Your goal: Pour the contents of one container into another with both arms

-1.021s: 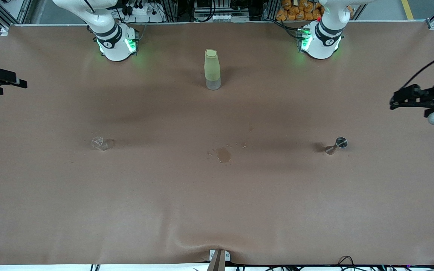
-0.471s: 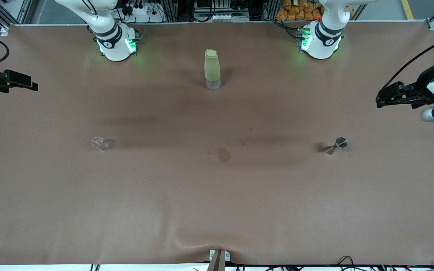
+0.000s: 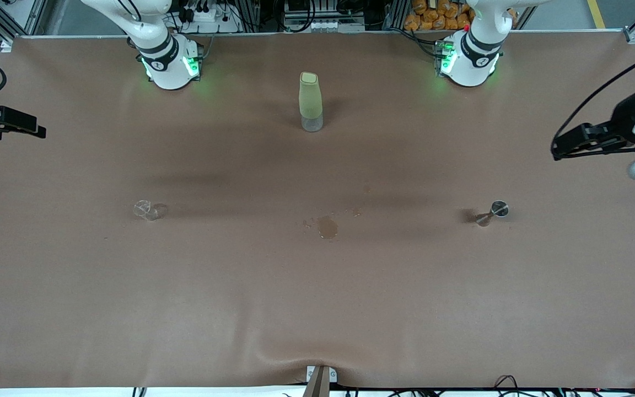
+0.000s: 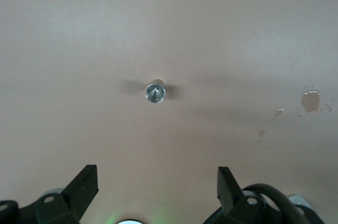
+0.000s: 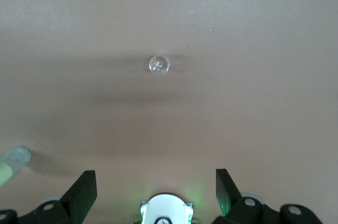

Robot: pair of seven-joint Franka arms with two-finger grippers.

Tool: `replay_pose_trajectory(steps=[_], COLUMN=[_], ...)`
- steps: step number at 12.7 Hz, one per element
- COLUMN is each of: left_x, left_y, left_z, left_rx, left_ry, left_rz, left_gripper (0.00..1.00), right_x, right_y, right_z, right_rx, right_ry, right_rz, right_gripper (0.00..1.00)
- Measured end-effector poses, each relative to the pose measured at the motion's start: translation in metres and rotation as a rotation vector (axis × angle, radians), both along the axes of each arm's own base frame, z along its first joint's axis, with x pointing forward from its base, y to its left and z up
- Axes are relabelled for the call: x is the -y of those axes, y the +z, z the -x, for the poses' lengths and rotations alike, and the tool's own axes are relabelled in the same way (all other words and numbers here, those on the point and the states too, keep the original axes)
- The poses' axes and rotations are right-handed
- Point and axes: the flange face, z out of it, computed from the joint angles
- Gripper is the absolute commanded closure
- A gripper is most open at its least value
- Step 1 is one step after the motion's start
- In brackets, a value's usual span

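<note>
Brown table (image 3: 317, 309), front view: clear cup (image 3: 148, 210), steel jigger (image 3: 491, 212) and a spill (image 3: 327, 226) between them; whether pouring happened can't be told. Both arms hang high at the table's ends. Left wrist view: left gripper (image 4: 157, 187) jaws spread over the jigger. Right wrist view: right gripper (image 5: 156, 187) jaws spread over the cup

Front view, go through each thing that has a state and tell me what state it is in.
Green bottle: upright, capped.
Clear cup: upright, untouched.
Metal jigger: upright, untouched.
Spill: wet on the table.
Left gripper: fingers open, up in the air.
Right gripper: fingers open, up in the air.
</note>
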Motion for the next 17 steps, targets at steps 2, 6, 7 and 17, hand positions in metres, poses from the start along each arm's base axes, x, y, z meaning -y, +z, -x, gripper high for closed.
replay_pose_trajectory(steps=[2,6,7,17], left_x=[0.006,0.015,0.014,0.000], left_y=[-0.009,-0.021,-0.020,-0.007], left_z=[0.006,0.035,0.040,0.046], left_rx=[0.011,0.063,0.068,0.140], left_ry=[-0.015,-0.025,-0.024,-0.006], left_rz=[-0.006,-0.030,-0.042,-0.075], left_gripper=[0.00,0.00,0.00,0.00], right_x=[-0.002,-0.002,-0.001,0.000], right_y=[0.003,0.005,0.005,0.004], right_z=[-0.001,-0.002,-0.003,-0.003], right_rx=[0.018,0.033,0.040,0.056], right_ry=[0.004,0.004,0.001,0.000], right_rz=[0.008,0.013,0.014,0.022], right_gripper=[0.00,0.00,0.00,0.00])
